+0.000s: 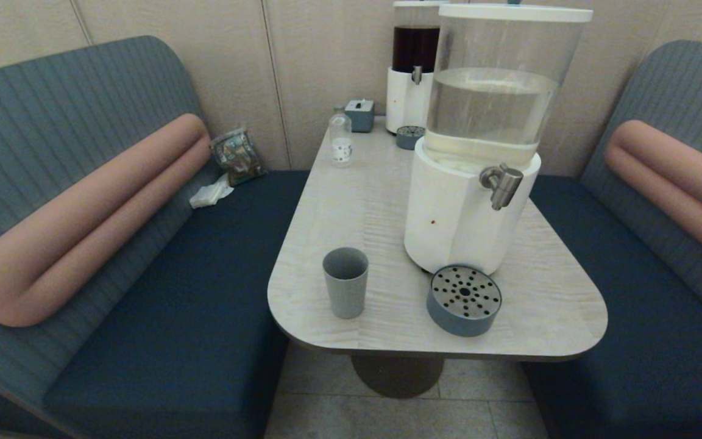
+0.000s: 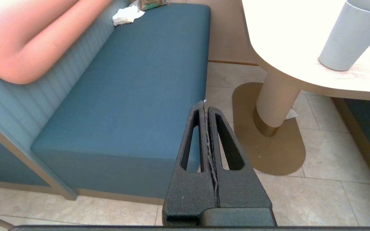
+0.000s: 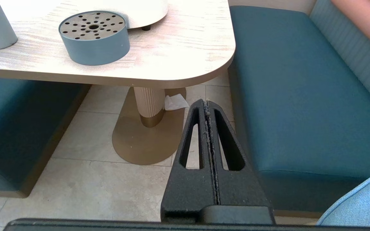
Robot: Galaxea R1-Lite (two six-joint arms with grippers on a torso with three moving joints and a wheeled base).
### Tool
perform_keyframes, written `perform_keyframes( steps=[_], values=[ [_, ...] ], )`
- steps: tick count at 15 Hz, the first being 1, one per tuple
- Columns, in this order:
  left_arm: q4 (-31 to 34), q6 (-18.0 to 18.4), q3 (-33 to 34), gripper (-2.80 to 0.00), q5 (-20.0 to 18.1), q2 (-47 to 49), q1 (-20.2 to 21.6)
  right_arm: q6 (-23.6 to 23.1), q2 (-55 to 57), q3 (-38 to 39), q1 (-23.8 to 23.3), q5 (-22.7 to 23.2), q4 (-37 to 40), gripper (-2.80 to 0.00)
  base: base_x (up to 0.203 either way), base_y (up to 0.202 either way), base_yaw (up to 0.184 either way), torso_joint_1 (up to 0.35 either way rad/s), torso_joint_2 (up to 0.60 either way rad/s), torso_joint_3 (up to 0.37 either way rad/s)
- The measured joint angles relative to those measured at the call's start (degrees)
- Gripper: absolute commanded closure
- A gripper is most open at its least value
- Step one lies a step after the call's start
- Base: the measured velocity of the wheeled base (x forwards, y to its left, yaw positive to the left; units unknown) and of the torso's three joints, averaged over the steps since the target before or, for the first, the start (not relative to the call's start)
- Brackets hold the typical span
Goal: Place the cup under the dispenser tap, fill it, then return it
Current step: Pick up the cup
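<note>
The grey-blue cup (image 1: 345,281) stands upright and empty near the table's front left corner, to the left of the round drip tray (image 1: 464,300). That tray sits below the steel dispenser tap (image 1: 501,183) of the big white-based dispenser (image 1: 467,207). Neither arm shows in the head view. My left gripper (image 2: 205,103) hangs shut and empty below table height, over the floor by the left bench, with the cup (image 2: 350,35) up on the table beyond it. My right gripper (image 3: 206,102) is shut and empty too, low beside the right bench, near the table's front right corner.
A second dispenser with dark liquid (image 1: 413,67), its small tray (image 1: 410,136), a grey box (image 1: 360,114) and a clear bottle (image 1: 340,138) stand at the table's back. Blue benches (image 1: 162,292) flank the table (image 1: 351,207). The table's pedestal (image 3: 149,107) rises from the tiled floor.
</note>
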Motion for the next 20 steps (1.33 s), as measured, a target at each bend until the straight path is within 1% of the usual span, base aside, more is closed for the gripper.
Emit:
perform_keyframes(
  steps=[13,15,16,18,20],
  values=[
    [-0.1,-0.4,-0.8,0.0,0.2,0.0,0.0,0.0,0.0,0.0,0.0,0.0,0.0,0.0,0.0,0.0,0.0,0.0,0.0,0.0],
    [0.8,-0.4,-5.0,0.0,-0.4,0.0,0.0,0.0,0.0,0.0,0.0,0.0,0.0,0.0,0.0,0.0,0.0,0.0,0.0,0.0],
    [2.0,-0.4,-8.2,0.0,-1.1,0.1,0.0,0.0,0.0,0.0,0.0,0.0,0.0,0.0,0.0,0.0,0.0,0.0,0.0,0.0],
    [6.2,-0.3,-15.9,0.0,-3.8,0.9,0.0,0.0,0.0,0.0,0.0,0.0,0.0,0.0,0.0,0.0,0.0,0.0,0.0,0.0],
    [10.5,-0.4,-23.1,0.0,-6.8,3.6,0.0,0.0,0.0,0.0,0.0,0.0,0.0,0.0,0.0,0.0,0.0,0.0,0.0,0.0]
  ],
)
